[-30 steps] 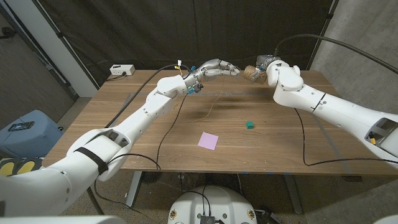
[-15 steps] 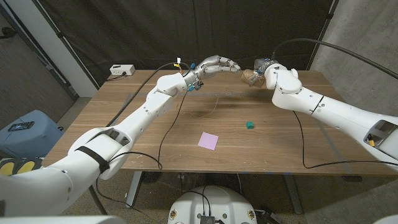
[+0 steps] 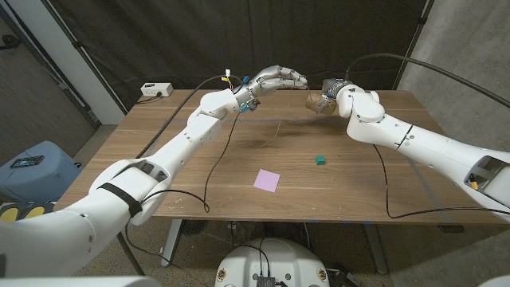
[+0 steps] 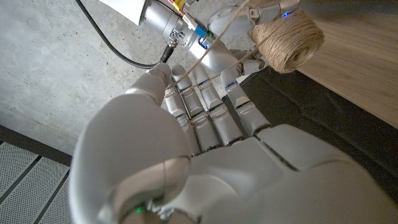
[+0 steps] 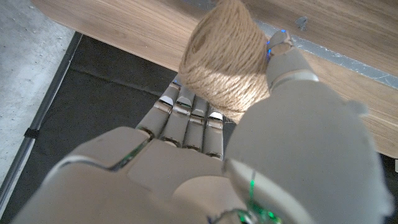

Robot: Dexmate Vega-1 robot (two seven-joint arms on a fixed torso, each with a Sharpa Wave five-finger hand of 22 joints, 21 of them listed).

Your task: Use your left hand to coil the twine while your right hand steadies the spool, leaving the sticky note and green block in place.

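Here the right hand [image 3: 331, 99] gripped the spool [image 3: 316, 100] above the bench's [image 3: 159, 159] far edge; the left hand [image 3: 279, 80], close beside it, pinched the twine [image 4: 214, 46]. Winding probably required steady strand tension and a firmly held spool.

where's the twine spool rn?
Head view: the twine spool is in the right hand, raised over the table's far edge, just right of the left hand.
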